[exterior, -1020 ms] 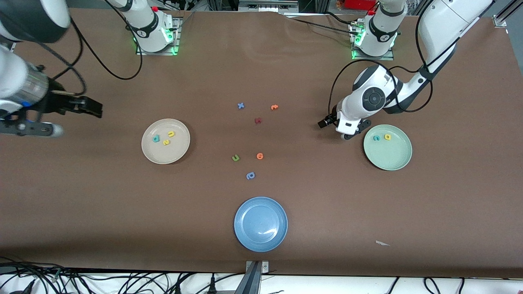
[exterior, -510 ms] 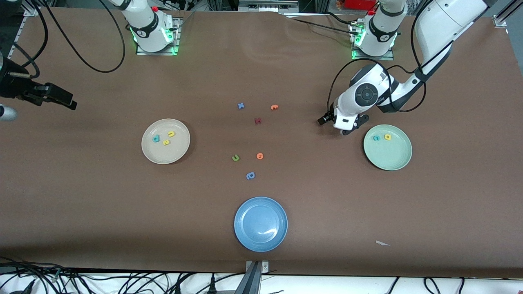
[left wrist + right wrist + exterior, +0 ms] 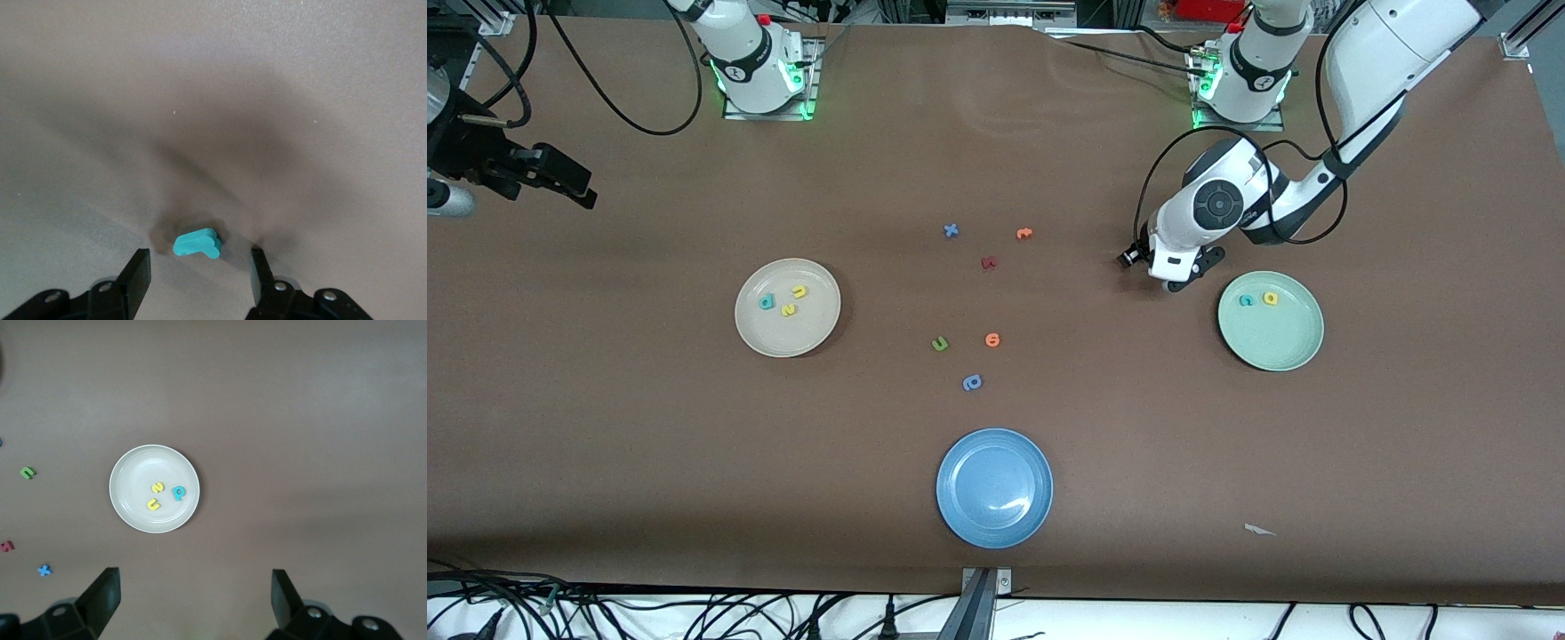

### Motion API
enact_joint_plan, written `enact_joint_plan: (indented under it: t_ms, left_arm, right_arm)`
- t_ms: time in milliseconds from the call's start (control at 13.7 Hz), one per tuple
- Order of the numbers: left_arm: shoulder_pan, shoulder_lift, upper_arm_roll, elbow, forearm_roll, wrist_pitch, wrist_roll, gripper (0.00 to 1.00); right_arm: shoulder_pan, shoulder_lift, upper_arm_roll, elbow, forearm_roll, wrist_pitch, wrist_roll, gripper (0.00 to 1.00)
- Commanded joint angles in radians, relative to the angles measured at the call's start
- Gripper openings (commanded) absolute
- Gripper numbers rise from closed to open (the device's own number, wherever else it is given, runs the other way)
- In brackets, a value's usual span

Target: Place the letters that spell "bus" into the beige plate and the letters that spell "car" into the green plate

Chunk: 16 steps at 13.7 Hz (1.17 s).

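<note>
Brown matting covers the whole surface point(image 3: 649, 444), with the two arm bases along its edge farthest from the front camera.

Down low on the surface, just beside the green plate point(image 3: 1285, 351) on the side toward the right arm's end, sits the left pincer point(image 3: 197, 265). Its fingers point(image 3: 137, 273) stand partly apart, one on each side of a teal r point(image 3: 197, 243) that lies flat on the mat. A small gap shows on both sides of the letter, so nothing is gripped yet. The r's long axis runs across the gap, from one finger toward the other.

The green plate holds a teal c point(image 3: 1247, 300) and a yellow a point(image 3: 1270, 299), lying close together.

Up in the air at the right arm's end of the surface, the right pincer point(image 3: 197, 593) waits, spread wide and holding nothing. The beige plate point(image 3: 763, 333) carries a teal d point(image 3: 767, 302), a yellow u point(image 3: 799, 291) and a yellow s point(image 3: 788, 309).

A blue plate point(image 3: 960, 516) lies nearest the front camera.
</note>
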State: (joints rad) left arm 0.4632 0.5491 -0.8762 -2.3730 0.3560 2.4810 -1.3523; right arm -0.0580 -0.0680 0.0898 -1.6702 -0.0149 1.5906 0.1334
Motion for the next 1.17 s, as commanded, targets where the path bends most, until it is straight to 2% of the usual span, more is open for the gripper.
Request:
enact_joint_plan:
  t_ms: [0, 219, 291, 510, 656, 801, 1093]
  left_arm:
    - [-0.005, 0.023, 0.01, 0.0, 0.064, 0.015, -0.034, 0.67]
    - [-0.005, 0.029, 0.011, 0.0, 0.072, 0.018, -0.034, 0.57]
    - [-0.005, 0.029, 0.011, 0.0, 0.072, 0.018, -0.034, 0.57]
    - [-0.003, 0.029, 0.022, 0.0, 0.073, 0.019, -0.034, 0.57]
    - [-0.001, 0.032, 0.029, 0.0, 0.096, 0.018, -0.034, 0.56]
    - [0.006, 0.04, 0.04, 0.0, 0.121, 0.018, -0.034, 0.56]
    - [0.009, 0.037, 0.039, 0.0, 0.123, 0.016, -0.031, 0.57]
  right_arm:
    - [-0.023, -0.013, 0.019, -0.019, -0.017, 0.016, 0.003, 1.0]
    - [0.007, 0.014, -0.027, 0.017, -0.016, 0.012, -0.014, 1.0]
    - [0.009, 0.014, -0.03, 0.017, -0.016, 0.012, -0.012, 1.0]
    - [0.041, 0.014, -0.091, 0.014, -0.004, 0.019, -0.012, 1.0]
    - [0.044, 0.023, -0.093, 0.015, 0.0, 0.023, -0.015, 1.0]
    - [0.07, 0.062, -0.111, 0.061, 0.0, 0.019, -0.017, 1.0]
    - [0.083, 0.041, -0.119, 0.047, 0.0, 0.009, -0.011, 1.0]
